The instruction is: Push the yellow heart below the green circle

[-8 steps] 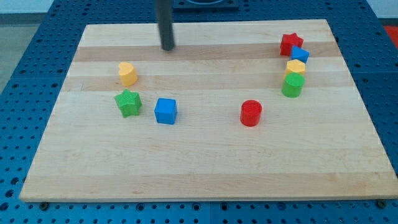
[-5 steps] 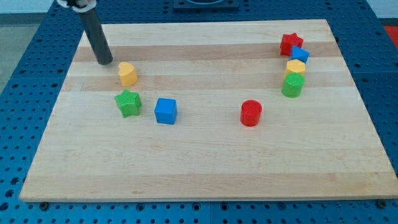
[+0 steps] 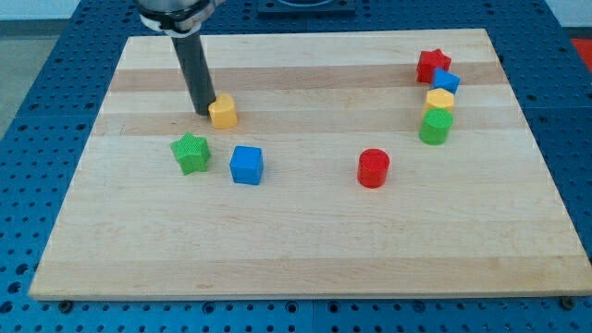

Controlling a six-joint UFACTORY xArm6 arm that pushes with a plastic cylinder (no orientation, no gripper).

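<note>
Against the view's-left side of the small yellow heart-shaped plastic block point(image 3: 222, 112) sits my tip point(image 3: 202, 113), the lower end of the straight dark rod; the two appear to be touching. No claw is fitted to this arm, so no open or closed condition applies.

Positions relative to my tip:
- Yellow heart: immediately to the view's right, on the pale wooden surface point(image 3: 305, 250).
- Green star-shaped plastic block point(image 3: 191, 153): just toward the view's bottom, slightly to the view's left, apart from my tip.
- Blue cube-shaped plastic block point(image 3: 246, 165): toward the view's bottom and right, near the heart's likely path.
- Red cylindrical plastic block point(image 3: 373, 167): well to the view's right and lower.
- Green round plastic block point(image 3: 435, 126), the target reference: far to the view's right, lowest in a touching column made up of a red star block point(image 3: 432, 65), a blue block point(image 3: 446, 80) and a second yellow block point(image 3: 440, 99).

Step in hand, as judged: the push toward the view's right is under way, with most of the travel remaining.

Recommended technique:
1. Keep my tip centred behind the heart; an off-centre contact will likely rotate it and let it slip aside.
2. Steer on a line passing above the blue cube and red cylinder, then curve toward the view's bottom.
3. Approach the spot beneath the green circle without disturbing the column.
</note>
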